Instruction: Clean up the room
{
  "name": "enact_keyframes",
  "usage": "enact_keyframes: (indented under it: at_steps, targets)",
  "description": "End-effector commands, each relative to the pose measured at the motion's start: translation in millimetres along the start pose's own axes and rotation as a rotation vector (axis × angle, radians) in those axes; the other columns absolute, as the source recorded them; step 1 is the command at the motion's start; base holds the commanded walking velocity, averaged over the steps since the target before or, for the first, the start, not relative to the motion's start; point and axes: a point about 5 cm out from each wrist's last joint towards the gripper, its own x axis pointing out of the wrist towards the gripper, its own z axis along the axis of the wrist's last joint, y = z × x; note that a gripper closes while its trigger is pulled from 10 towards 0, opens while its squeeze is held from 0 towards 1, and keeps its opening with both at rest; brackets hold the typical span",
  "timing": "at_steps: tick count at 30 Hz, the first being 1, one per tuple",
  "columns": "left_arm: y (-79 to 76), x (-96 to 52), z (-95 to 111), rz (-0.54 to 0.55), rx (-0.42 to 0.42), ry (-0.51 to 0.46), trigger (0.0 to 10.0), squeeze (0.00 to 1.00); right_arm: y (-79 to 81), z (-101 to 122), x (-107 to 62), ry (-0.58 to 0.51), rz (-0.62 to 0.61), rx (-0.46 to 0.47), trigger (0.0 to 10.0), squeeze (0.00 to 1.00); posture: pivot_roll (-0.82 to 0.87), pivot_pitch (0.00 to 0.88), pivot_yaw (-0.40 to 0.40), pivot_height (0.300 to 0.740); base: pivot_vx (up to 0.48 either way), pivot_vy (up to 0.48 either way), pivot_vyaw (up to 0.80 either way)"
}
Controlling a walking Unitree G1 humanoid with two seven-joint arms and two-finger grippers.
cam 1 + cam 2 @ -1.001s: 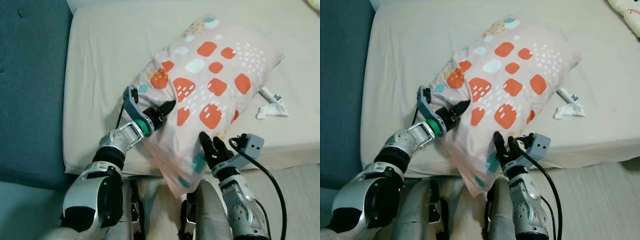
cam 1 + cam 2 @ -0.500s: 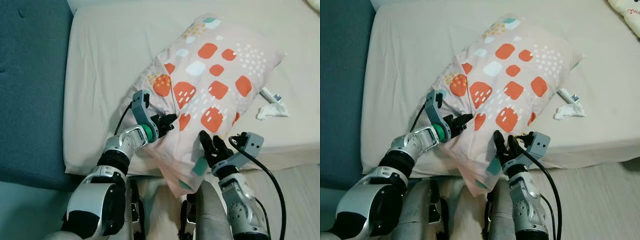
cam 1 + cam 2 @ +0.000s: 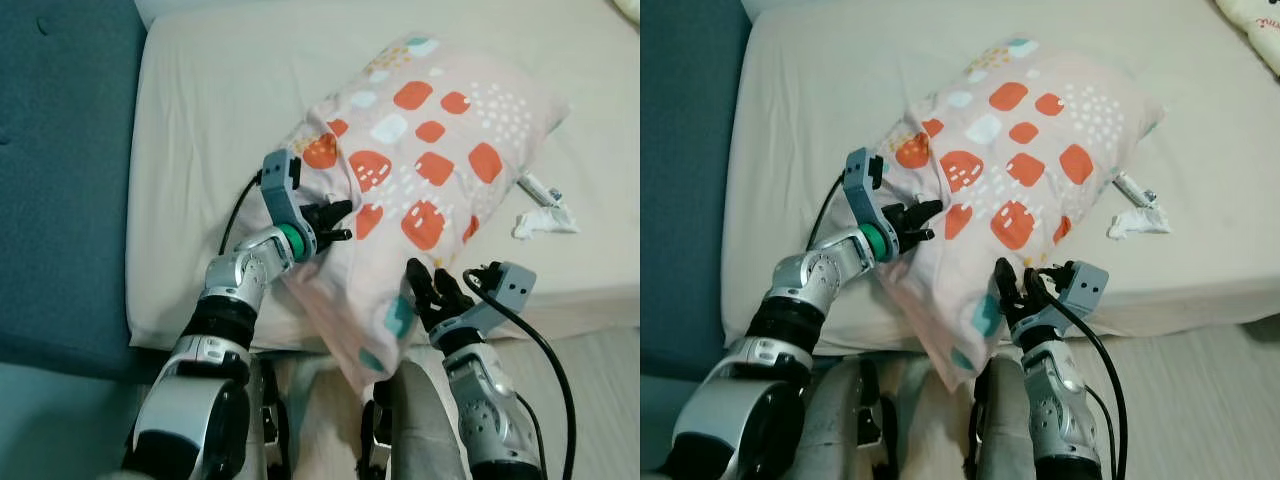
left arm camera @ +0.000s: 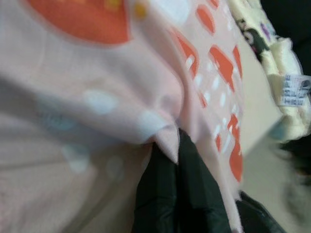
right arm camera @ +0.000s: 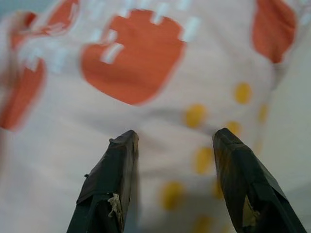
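You're early on: left gripper (image 3: 338, 222) pinches the pillow (image 3: 420, 190) fabric, right gripper (image 3: 432, 292) spread wide at its near corner overhanging the bed (image 3: 200, 130), wrapper scraps (image 3: 543, 212) right untouched

Pillow (image 3: 420, 170) lies on mattress (image 3: 220, 110), near corner hanging off front edge betw. the two grippers. Left gripper (image 3: 335, 222) at pillow's left side, fabric fold pinched betw. its fingers. Right gripper (image 3: 428, 290) just right of the overhanging corner, jaws apart, pillow directly ahead of it. Crumpled tissue (image 3: 543, 215) on mattress, right of pillow, beyond right gripper. Sofa (image 3: 60, 180) left of mattress, well left of left gripper.
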Motion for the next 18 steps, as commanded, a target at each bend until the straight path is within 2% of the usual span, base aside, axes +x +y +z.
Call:
enact_keyframes:
  at_steps: [1, 2, 5, 6, 11, 13, 16, 17, 18]
  targets:
    - [-4.0, -5.1, 15.6, 0.01, 0.082, -0.077, 0.0, 0.0, -10.9, -5.2, -3.9, 0.025, -0.054, -0.022, 10.0, 0.0, -0.02, 0.192, 0.076, 0.625, 0.0, 0.0, 0.0]
    - [-4.1, -7.9, 20.5, 0.02, 0.1, -0.098, 0.0, 0.0, -12.5, -4.7, -3.4, 0.028, -0.063, -0.034, 10.0, 0.0, -0.02, 0.192, 0.076, 0.625, 0.0, 0.0, 0.0]
    - [-1.5, -22.7, 73.0, 0.172, 0.224, -0.336, 0.0, 0.0, -20.3, 6.2, 3.7, -0.004, -0.094, -0.058, 10.0, 0.0, 0.0, 0.178, 0.056, 0.625, 0.0, 0.0, 0.0]
    - [-1.5, -22.7, 73.0, 0.172, 0.224, -0.336, 0.0, 0.0, -20.3, 6.2, 3.7, -0.004, -0.094, -0.058, 10.0, 0.0, 0.0, 0.178, 0.056, 0.625, 0.0, 0.0, 0.0]
    - [-11.3, -43.4, 151.9, 0.285, 0.338, -0.653, 0.0, 0.0, -15.3, 16.7, 20.2, -0.007, -0.067, -0.102, 10.0, 0.0, 0.02, 0.149, 0.028, 0.625, 0.0, 0.0, 0.0]
    - [-14.8, -50.8, 164.8, 0.305, 0.359, -0.713, 0.0, 0.0, -17.3, 17.3, 23.5, 0.004, -0.09, -0.124, 10.0, 0.0, 0.02, 0.142, 0.022, 0.625, 0.0, 0.0, 0.0]
    - [-16.8, -54.9, 169.7, 0.309, 0.372, -0.742, 0.0, 0.0, -19.7, 18.2, 24.8, 0.002, -0.114, -0.125, 10.0, 0.0, 0.02, 0.142, 0.022, 0.625, 0.0, 0.0, 0.0]
    - [-20.7, -59.6, 173.4, 0.288, 0.384, -0.766, 0.0, 0.0, -25.4, 22.4, 28.1, -0.016, -0.169, -0.111, 10.0, 0.0, 0.03, 0.139, 0.019, 0.625, 0.0, 0.0, 0.0]
    - [-25.8, -65.3, 174.5, 0.248, 0.396, -0.785, 0.0, 0.0, -32.6, 31.9, 35.0, -0.057, -0.227, -0.055, 10.0, 0.0, 0.03, 0.136, 0.017, 0.625, 0.0, 0.0, 0.0]
